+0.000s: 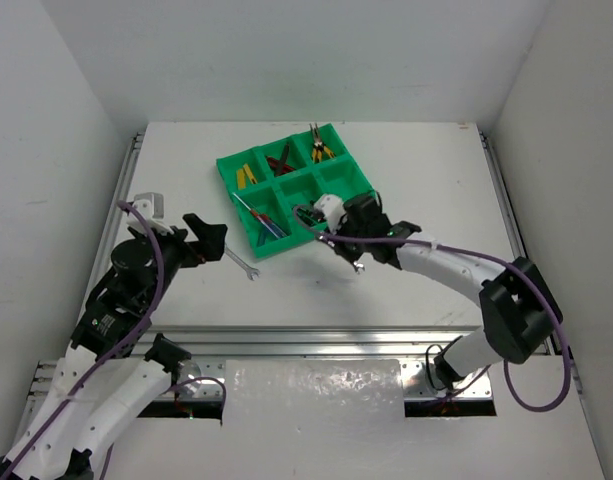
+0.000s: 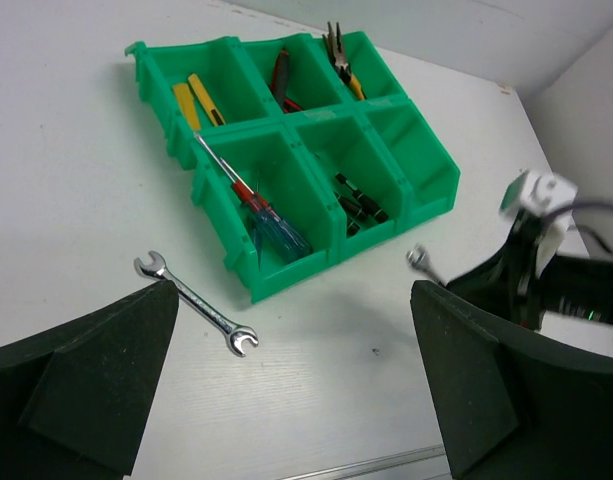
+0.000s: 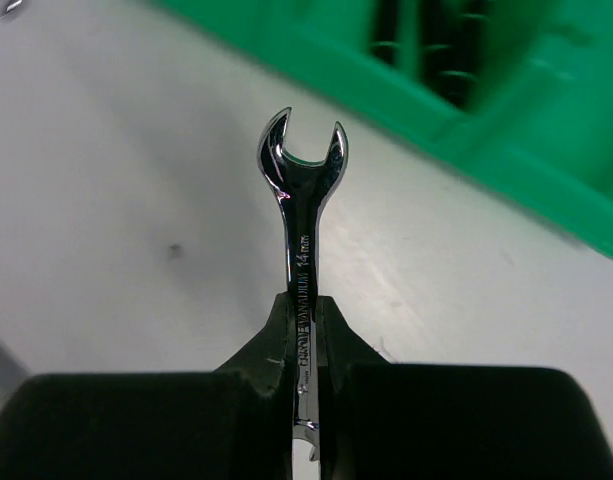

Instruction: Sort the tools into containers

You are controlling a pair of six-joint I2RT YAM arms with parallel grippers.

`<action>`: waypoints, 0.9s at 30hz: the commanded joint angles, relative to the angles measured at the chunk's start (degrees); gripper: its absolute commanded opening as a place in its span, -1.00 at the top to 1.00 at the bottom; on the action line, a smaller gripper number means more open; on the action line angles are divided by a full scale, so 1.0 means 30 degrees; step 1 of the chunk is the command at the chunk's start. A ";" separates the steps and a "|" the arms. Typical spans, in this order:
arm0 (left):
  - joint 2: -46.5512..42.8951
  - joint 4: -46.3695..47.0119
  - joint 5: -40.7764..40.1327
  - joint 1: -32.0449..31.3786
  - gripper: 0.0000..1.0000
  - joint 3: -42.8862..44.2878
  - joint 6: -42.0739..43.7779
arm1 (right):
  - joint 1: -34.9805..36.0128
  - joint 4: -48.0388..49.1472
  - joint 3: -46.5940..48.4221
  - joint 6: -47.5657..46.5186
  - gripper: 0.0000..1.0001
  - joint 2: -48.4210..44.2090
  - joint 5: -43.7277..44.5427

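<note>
Right gripper [image 3: 304, 335] pinched a silver wrench [image 3: 304, 200] that stuck straight out in front of it, and the green tray [image 3: 506, 140] lay just ahead, a little to the side. The left gripper [image 2: 296, 400] hung wide open and empty near a second wrench [image 2: 196, 317] on the table [image 2: 76, 180].

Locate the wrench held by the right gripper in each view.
Top external: wrench just right of centre, below the tray's near wall.
Left wrist: blurred head right of centre, beside the tray.
Right wrist: upright at centre, clamped in the right gripper.
Shared landmark: the green tray.
</note>
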 commanded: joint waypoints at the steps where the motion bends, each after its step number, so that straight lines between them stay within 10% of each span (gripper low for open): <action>1: 0.0327 0.0713 0.0141 0.0102 -0.99 -0.0075 -0.0072 | -0.1822 0.1044 0.1804 0.1178 1.00 -0.0527 0.0457; 17: 0.2260 -0.1190 -0.3256 0.0131 -0.99 0.0451 -0.2443 | -0.5810 0.1308 1.3289 0.1912 0.96 0.9930 0.1425; 27: 0.3752 0.0796 -0.4457 0.0161 -0.99 -0.3230 -0.8473 | -0.6045 -0.0539 1.5816 0.1792 -0.74 1.0787 0.0196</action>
